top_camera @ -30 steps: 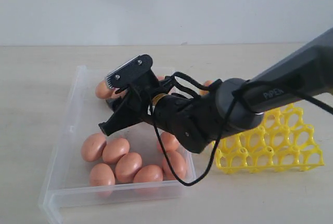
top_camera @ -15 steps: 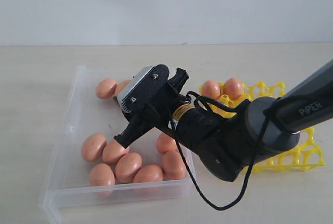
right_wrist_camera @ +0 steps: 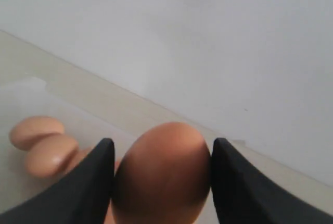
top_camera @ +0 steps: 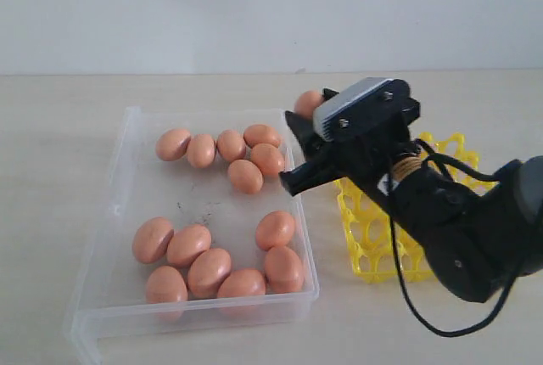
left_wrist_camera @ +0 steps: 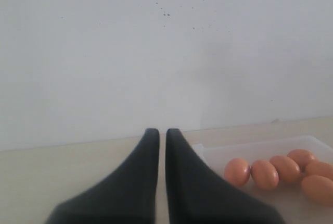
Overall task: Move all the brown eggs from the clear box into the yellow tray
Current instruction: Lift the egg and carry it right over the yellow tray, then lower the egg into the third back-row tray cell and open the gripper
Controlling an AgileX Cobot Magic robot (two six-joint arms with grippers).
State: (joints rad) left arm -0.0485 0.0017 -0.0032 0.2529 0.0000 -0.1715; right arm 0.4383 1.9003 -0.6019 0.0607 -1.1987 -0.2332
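Noted a pale table [top_camera: 59, 110] carrying a clear box [top_camera: 114, 187] on the left and a yellow tray [top_camera: 366, 250] just beside the box's right wall. Much of the tray hidden behind the right arm [top_camera: 458, 229]. Found the right tool [right_wrist_camera: 162, 142] clamped on one held egg [right_wrist_camera: 161, 182], raised near the box's far right corner and touching neither container. Found the left tool [left_wrist_camera: 157, 133] outside the box, fingers together, gripping nothing. Counted thirteen loose eggs [top_camera: 209, 272] on the box floor, six in a far cluster and seven nearer the front wall. Judged as the carrying step, with the held egg out of the box and not yet set down. Next move calls for travelling right over the tray, choosing an empty cup, lowering gently, and parting the fingers only once seated. Cannot tell which cups are filled. Ample open room above the table and beyond the tray. Worth minding the box's right wall and the tray's near edge on the way across.
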